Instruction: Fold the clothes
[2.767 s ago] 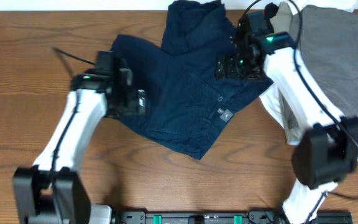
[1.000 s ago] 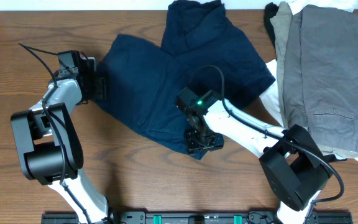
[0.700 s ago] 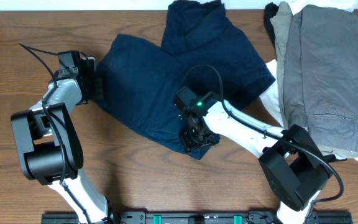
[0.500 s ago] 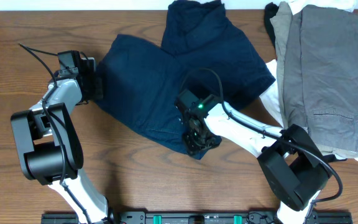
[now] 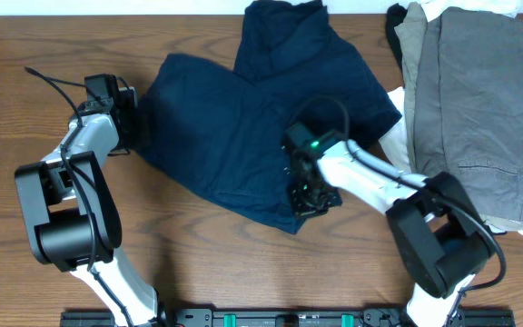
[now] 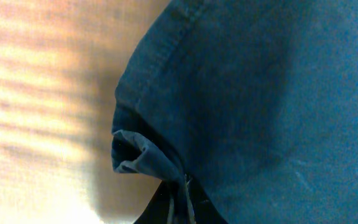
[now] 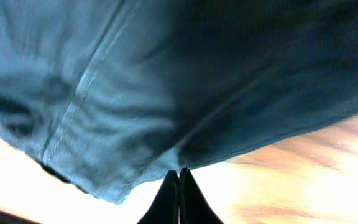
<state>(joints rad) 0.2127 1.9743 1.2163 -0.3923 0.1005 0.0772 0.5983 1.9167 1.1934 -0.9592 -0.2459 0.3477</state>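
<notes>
Right pincer (image 5: 311, 195): shut empty at lower hem of large navy blue cloth shorts (image 5: 234, 127), which stretch upper-left toward left pincer (image 5: 137, 123), gripping opposite edge.

Navy cloth (image 5: 243, 118): matt, soft weave, stitched hems, faint creases. Grey cloth (image 5: 479, 100): matt, smoother lie. Surface (image 5: 25, 45): brown wood grain, low sheen. Arm shells (image 5: 370, 174): white glossy plastic; joints black, matt.

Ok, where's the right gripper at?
Overhead, the right gripper is mid-frame on the near corner of the navy shorts, left of the grey pile. Its fingers look shut beside the hem, holding nothing.
</notes>
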